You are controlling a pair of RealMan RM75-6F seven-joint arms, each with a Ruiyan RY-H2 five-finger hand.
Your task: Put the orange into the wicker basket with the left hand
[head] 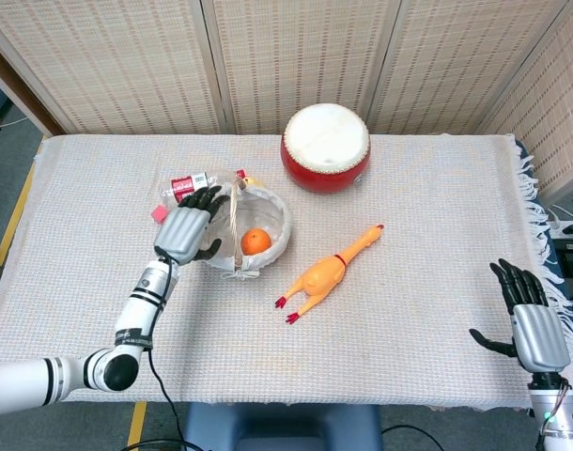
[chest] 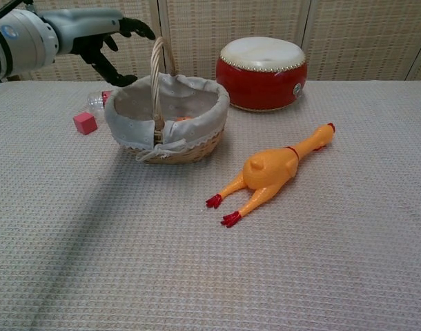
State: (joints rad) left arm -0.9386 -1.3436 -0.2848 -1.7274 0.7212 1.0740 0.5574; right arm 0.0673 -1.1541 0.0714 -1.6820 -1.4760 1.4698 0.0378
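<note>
From the head view I see the round orange [head: 255,241] lying inside the cloth-lined wicker basket [head: 272,212], on the pale liner toward its 3 o'clock side; in the chest view only an orange sliver shows over the rim of the basket [chest: 197,143]. The basket is a woven bowl with a gathered white fabric liner folded over its rim and a tall arched cane handle [chest: 155,72] standing upright across the middle.

My left hand [head: 184,232] sits just outside the basket at its 9 o'clock, released, its dark fingers spread and holding nothing; the chest view shows the same hand [chest: 112,43] raised above the rim with fingers apart. My right hand [head: 535,331] rests at the table's 4 o'clock corner, likewise released and spread, well apart from everything.

At the basket's 10 o'clock lie a clear plastic bottle with a red label [head: 187,185] on its side and a small pink cube [chest: 85,123]. A squat red drum with a white skin top [head: 325,146] stands at the basket's 1 o'clock. A smooth orange rubber chicken with red feet [head: 326,273] lies stretched out at the basket's 4 o'clock. All rest on a table covered by a cream waffle-weave cloth [head: 409,235] with a fringed edge.
</note>
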